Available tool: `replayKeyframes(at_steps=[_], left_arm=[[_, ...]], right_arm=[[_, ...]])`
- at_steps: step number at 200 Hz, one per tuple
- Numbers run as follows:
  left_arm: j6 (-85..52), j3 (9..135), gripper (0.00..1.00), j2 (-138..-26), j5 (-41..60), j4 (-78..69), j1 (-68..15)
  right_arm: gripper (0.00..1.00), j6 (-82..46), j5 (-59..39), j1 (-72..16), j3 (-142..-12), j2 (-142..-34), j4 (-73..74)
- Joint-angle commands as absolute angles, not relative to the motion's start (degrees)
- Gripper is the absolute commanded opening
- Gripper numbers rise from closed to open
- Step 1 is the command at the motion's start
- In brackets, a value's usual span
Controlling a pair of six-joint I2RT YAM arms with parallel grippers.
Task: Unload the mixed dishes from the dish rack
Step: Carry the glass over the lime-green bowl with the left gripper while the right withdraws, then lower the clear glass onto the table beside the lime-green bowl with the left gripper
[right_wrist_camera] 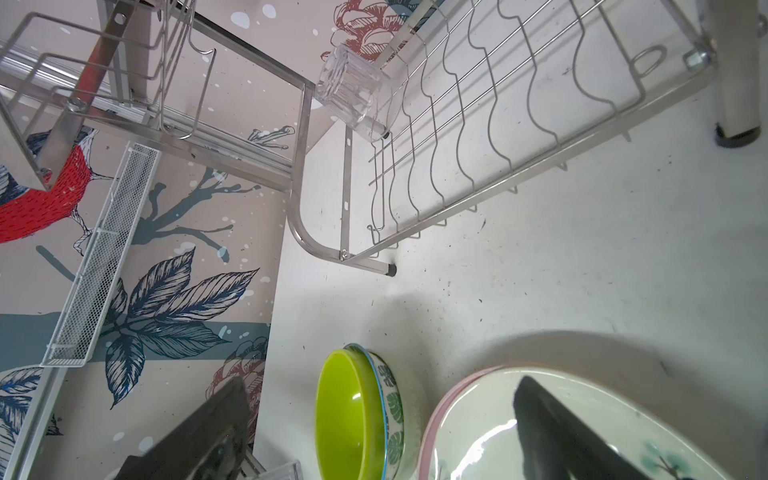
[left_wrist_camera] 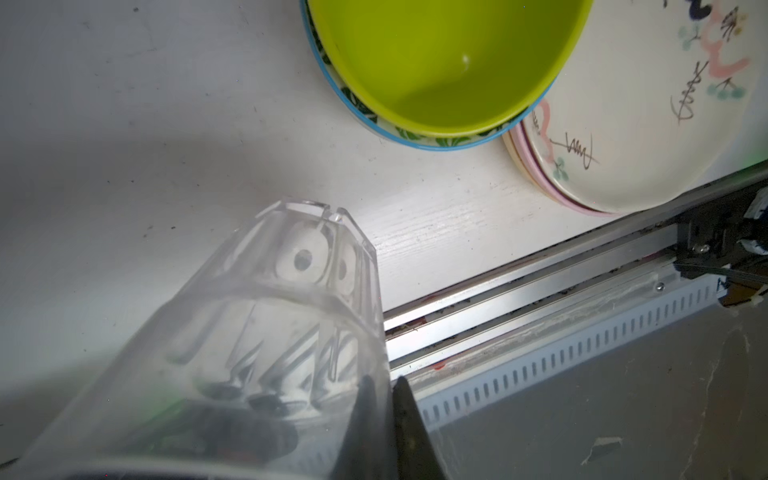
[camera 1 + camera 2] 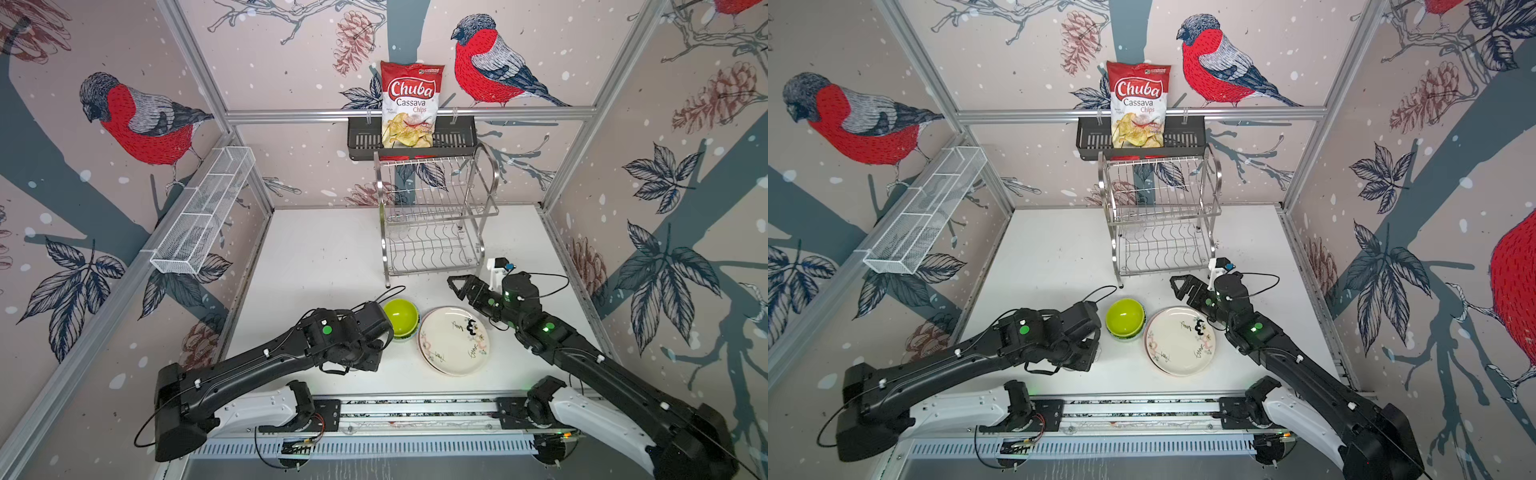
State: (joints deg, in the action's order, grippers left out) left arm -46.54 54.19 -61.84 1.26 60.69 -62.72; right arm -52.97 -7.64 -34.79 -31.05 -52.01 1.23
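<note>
My left gripper [image 2: 384, 380] is shut on the wall of a clear tumbler [image 2: 266, 332], one finger inside it and one outside, low over the table's front edge. In both top views its jaws are hidden under the wrist. The lime bowl [image 3: 401, 318] tops a stack of bowls, next to the stacked plates with the doodled cream plate [image 3: 453, 340] uppermost. My right gripper [image 3: 457, 287] stands open and holds nothing, between the plates and the dish rack [image 3: 436, 216]. Another clear tumbler [image 1: 353, 91] lies in the rack's lower tier at a back corner.
A black slotted basket [image 3: 457, 137] holding a red-and-white chips bag [image 3: 409, 104] hangs on the back rail above the rack. A long white wire-mesh tray [image 3: 203, 212] is fixed to the left wall. An aluminium rail [image 2: 540, 299] runs along the table's front edge.
</note>
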Motion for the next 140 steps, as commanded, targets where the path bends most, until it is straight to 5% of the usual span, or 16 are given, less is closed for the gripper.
replayKeyframes(at_steps=[1, 140], left_arm=[[-46.25, 54.51, 0.0, -64.53, 3.89, 57.64, -64.2], [-31.77, 69.39, 0.0, -92.8, 5.54, 54.46, -68.83]], right_arm=[[0.99, -51.72, -8.84, -34.54, -31.16, -52.89, 3.49], [0.99, -50.78, -15.31, -32.39, -33.22, -61.87, 4.04]])
